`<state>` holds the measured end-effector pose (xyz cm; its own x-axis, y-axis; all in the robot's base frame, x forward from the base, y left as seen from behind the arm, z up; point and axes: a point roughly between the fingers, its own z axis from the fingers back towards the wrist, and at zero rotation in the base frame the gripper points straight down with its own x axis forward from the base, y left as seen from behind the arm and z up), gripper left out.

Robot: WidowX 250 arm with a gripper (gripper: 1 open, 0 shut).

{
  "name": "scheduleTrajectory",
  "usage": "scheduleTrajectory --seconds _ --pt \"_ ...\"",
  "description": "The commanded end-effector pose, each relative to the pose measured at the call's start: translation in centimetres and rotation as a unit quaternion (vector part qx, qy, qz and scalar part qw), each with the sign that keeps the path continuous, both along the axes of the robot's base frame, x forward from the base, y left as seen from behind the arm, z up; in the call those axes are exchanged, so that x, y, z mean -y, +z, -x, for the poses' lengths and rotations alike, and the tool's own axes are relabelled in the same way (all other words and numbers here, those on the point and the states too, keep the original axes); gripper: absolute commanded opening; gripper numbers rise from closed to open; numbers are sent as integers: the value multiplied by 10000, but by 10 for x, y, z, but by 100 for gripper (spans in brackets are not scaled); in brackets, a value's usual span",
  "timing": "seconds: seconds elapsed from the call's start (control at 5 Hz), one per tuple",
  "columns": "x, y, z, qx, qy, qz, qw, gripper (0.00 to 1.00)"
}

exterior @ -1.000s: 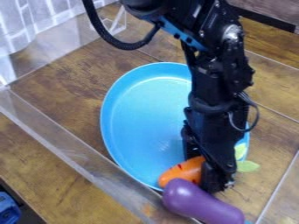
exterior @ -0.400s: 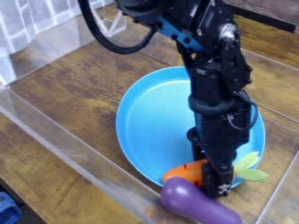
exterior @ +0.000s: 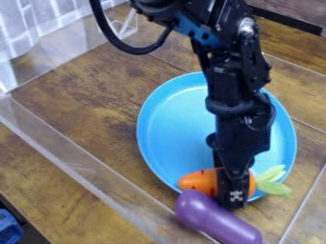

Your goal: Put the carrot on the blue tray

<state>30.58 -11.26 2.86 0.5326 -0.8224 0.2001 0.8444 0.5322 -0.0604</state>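
The carrot point(exterior: 197, 180) lies across the near rim of the blue tray point(exterior: 173, 124), its orange body to the left and its light green leaves point(exterior: 273, 181) to the right. My gripper point(exterior: 237, 191) points steeply down onto the carrot's middle and is shut on it. The black fingers hide the middle of the carrot. The arm rises above the tray's right half.
A glossy purple eggplant toy point(exterior: 211, 219) lies just in front of the carrot, close to my fingers. A clear plastic wall point(exterior: 64, 152) runs along the left and front of the wooden table point(exterior: 76, 86). A black cable point(exterior: 121, 38) loops at the top.
The blue tray has slid to the right under the arm. The wrist has rolled. The carrot now lies further onto the tray's near rim.
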Motion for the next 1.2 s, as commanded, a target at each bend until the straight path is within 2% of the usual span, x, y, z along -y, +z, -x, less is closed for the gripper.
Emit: scheduleTrajectory --seconds 0.0,0.6,1.0 --pt "-12 -5 -1 21 -144 -12 9999 0" --pt "-24 -18 2 -69 -499 -75 9987 0" --pt "-11 -18 -19 -159 -229 -146 9995 0"
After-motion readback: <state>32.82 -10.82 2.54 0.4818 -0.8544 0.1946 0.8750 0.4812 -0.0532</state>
